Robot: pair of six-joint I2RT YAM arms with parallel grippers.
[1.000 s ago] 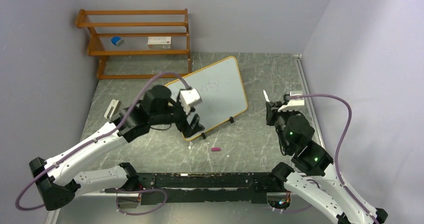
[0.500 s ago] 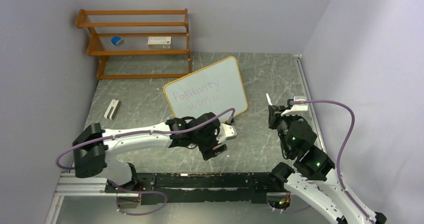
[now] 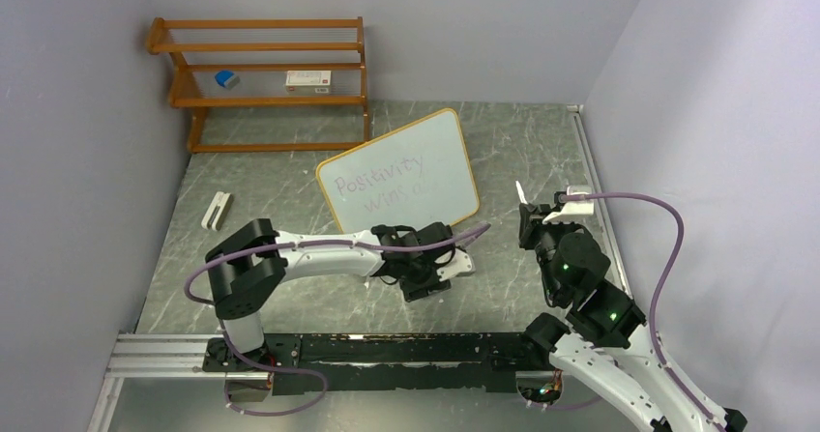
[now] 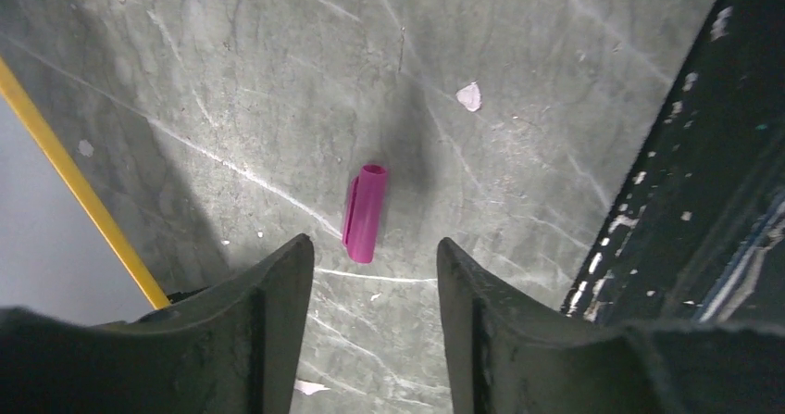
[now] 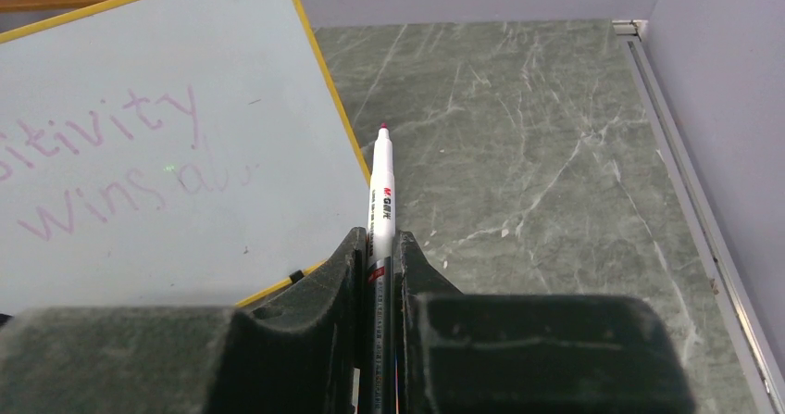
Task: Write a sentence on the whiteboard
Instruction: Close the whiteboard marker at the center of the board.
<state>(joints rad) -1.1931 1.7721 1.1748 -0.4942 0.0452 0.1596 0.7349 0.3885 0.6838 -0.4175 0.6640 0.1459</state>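
Setup: board (image 3: pixel 398 173) stands tilted mid-table, in front of the wooden shelf (image 3: pixel 261 74). It is white and smooth with rounded corners and a thin yellow-wood rim. The table (image 3: pixel 290 190) is grey with white marble-like veins. The sentence (image 3: pixel 382 186) is in thin, faint purple script on two lines.

Right gripper (image 5: pixel 378 247) is clenched on a slim white marker (image 5: pixel 381 182), uncapped, just right of the board.

Left gripper (image 4: pixel 370 275) is low over the table, jaws apart and grasping nothing. A short magenta tubular cap (image 4: pixel 364 212) lies flat by its fingertips, untouched.
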